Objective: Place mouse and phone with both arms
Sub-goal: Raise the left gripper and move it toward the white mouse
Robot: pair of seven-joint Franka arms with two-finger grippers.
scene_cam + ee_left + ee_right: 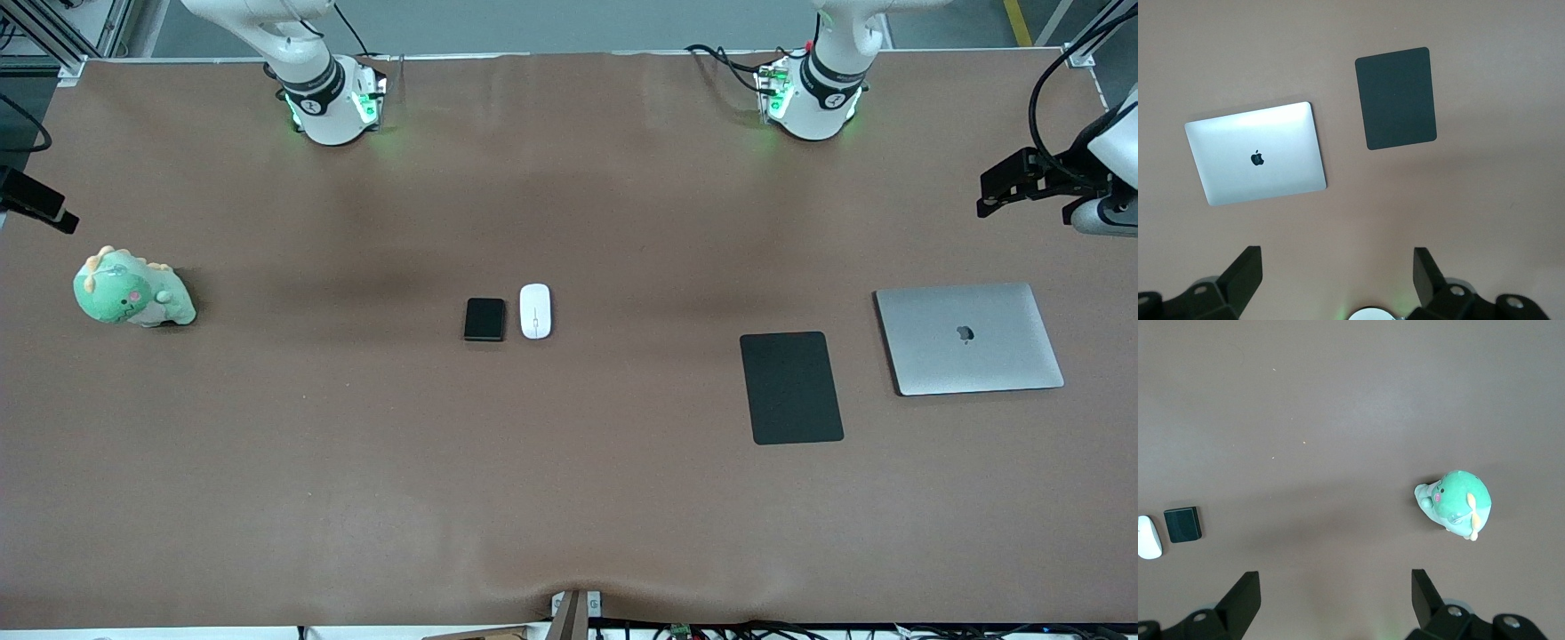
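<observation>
The white oval mouse and the small black phone lie side by side at the middle of the brown table, the phone toward the right arm's end. Both also show in the right wrist view, the phone and the mouse at its edge. My right gripper is open and empty, high above bare table near its base. My left gripper is open and empty, high above bare table near its base. Both grippers show in the front view; the arm bases do too.
A flat black mouse pad and a closed silver laptop lie toward the left arm's end; both show in the left wrist view, pad and laptop. A green plush dinosaur sits at the right arm's end.
</observation>
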